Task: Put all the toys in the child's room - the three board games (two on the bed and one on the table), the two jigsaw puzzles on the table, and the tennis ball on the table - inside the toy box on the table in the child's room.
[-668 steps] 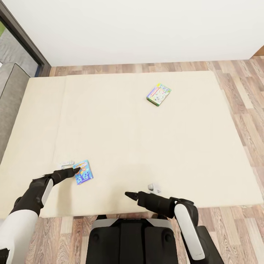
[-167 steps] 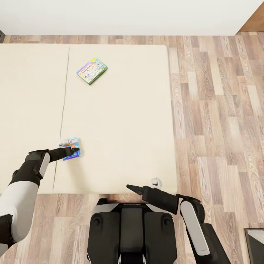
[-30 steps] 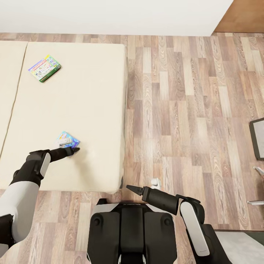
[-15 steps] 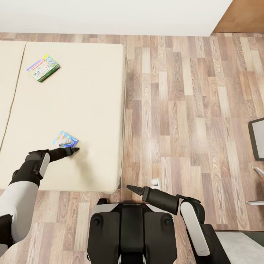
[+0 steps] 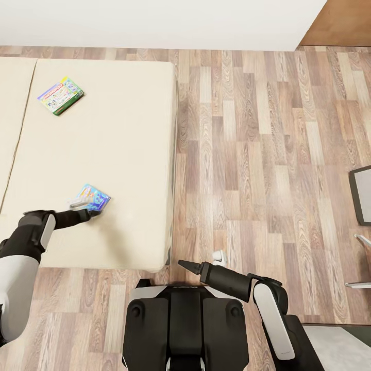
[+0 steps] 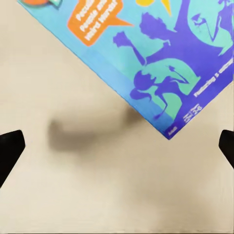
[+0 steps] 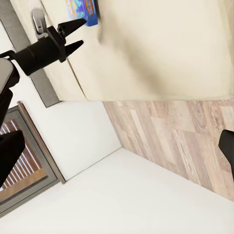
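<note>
Right gripper (image 5: 181, 264) sits nearest, just above the robot's trunk, over the wood floor (image 5: 268, 154) by the bed corner; fingers wide apart, nothing btwn them. Left gripper (image 5: 88, 212) at approx 9 o'clock, low over the bed (image 5: 123, 144); fingers spread, empty, tips right at the near edge of the small blue game box (image 5: 91, 198). They don't touch it. In the left wrist view the blue box (image 6: 146, 58) lies flat on the mattress, its corner pointing btwn the two dark fingertips (image 6: 9, 148), clear of both. Farther off at approx 10–11 o'clock, the green-edged game box (image 5: 61, 96) lies flat, well apart from the blue one. White wall (image 5: 154, 20) beyond.
</note>
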`<state>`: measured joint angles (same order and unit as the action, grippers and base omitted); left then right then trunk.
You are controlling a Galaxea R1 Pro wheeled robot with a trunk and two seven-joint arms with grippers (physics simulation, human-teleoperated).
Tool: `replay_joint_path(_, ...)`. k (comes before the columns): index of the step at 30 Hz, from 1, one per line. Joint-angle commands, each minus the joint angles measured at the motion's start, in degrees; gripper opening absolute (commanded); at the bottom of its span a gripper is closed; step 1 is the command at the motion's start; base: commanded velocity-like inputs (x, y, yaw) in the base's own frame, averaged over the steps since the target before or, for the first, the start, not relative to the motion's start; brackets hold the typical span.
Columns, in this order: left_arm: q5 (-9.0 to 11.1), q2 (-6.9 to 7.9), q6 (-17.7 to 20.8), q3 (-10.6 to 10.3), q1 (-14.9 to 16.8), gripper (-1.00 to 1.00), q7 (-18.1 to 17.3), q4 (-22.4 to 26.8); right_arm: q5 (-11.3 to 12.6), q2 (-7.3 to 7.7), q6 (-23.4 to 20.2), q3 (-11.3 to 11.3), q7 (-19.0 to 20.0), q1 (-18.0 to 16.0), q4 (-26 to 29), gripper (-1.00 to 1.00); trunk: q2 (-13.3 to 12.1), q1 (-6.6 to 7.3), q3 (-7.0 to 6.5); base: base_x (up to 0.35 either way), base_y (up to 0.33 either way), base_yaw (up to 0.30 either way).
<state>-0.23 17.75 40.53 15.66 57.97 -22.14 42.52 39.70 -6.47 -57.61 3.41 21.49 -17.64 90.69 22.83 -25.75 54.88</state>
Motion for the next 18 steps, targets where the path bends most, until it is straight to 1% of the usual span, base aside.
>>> replay_joint_path(1,0.0,0.19,0.7,0.2,0.0,1.00,-0.3,0.1,-0.5,-0.03,-0.2,-0.1,0.5,0.0,0.0,1.00,0.1,-0.04,0.06,0.000,0.000,0.000)
replay_joint_path(2,0.0,0.81,1.6,0.1,0.0,1.00,-1.3,0.2,-0.5,-0.03,-0.2,-0.1,0.5,0.0,0.0,1.00,0.1,-0.04,0.06,0.000,0.000,0.000)
replay_joint_path(3,0.0,1.02,1.8,0.1,0.0,1.00,-1.8,0.2,-0.5,-0.03,-0.2,-0.1,0.5,0.0,0.0,1.00,0.1,-0.04,0.06,0.000,0.000,0.000)
replay_joint_path(5,-0.1,1.81,2.6,-0.3,0.0,1.00,-5.5,0.3,-0.5,0.00,-0.2,-0.1,0.5,0.0,0.0,1.00,0.1,-0.04,0.06,0.000,0.000,0.000)
replay_joint_path(6,-0.2,2.03,2.7,-0.6,0.0,1.00,-6.5,0.3,-0.5,0.01,-0.2,-0.1,0.5,0.0,0.0,1.00,0.1,-0.04,0.06,0.000,0.000,0.000)
replay_joint_path(7,-0.6,2.54,2.9,-1.3,0.0,1.00,-8.5,0.3,-0.5,0.03,-0.2,-0.1,0.5,0.0,0.0,1.00,0.1,-0.04,0.06,0.000,0.000,0.000)
replay_joint_path(8,-0.9,2.84,2.9,-1.7,0.0,1.00,-9.3,0.3,-0.5,0.03,-0.2,-0.1,0.5,0.0,0.0,1.00,0.1,-0.04,0.06,0.000,0.000,0.000)
replay_joint_path(9,-1.9,4.05,3.1,-2.5,0.0,1.00,-11.2,0.3,-0.5,0.04,-0.2,-0.1,0.5,0.0,0.0,1.00,0.1,-0.04,0.06,0.000,0.000,0.000)
replay_joint_path(10,-2.2,4.49,3.2,-2.6,0.0,1.00,-11.7,0.3,-0.5,0.05,-0.2,-0.1,0.5,0.0,0.0,1.00,0.1,-0.04,0.06,0.000,0.000,0.000)
replay_joint_path(13,-3.0,6.56,3.8,-3.0,0.1,1.00,-12.8,0.4,-0.5,0.00,-0.2,-0.1,0.5,0.0,0.1,1.00,0.1,-0.04,0.06,0.000,0.000,0.000)
replay_joint_path(16,-3.2,7.49,4.3,-3.0,0.2,1.00,-12.6,0.4,-0.5,-0.02,-0.2,0.0,0.5,0.0,0.1,1.00,0.1,-0.04,0.06,0.000,0.000,0.000)
replay_joint_path(18,-3.3,8.06,4.4,-3.0,0.6,1.00,-11.9,0.4,-0.5,-0.08,-0.1,0.0,0.5,0.0,0.1,1.00,0.1,-0.04,0.06,0.000,0.000,0.000)
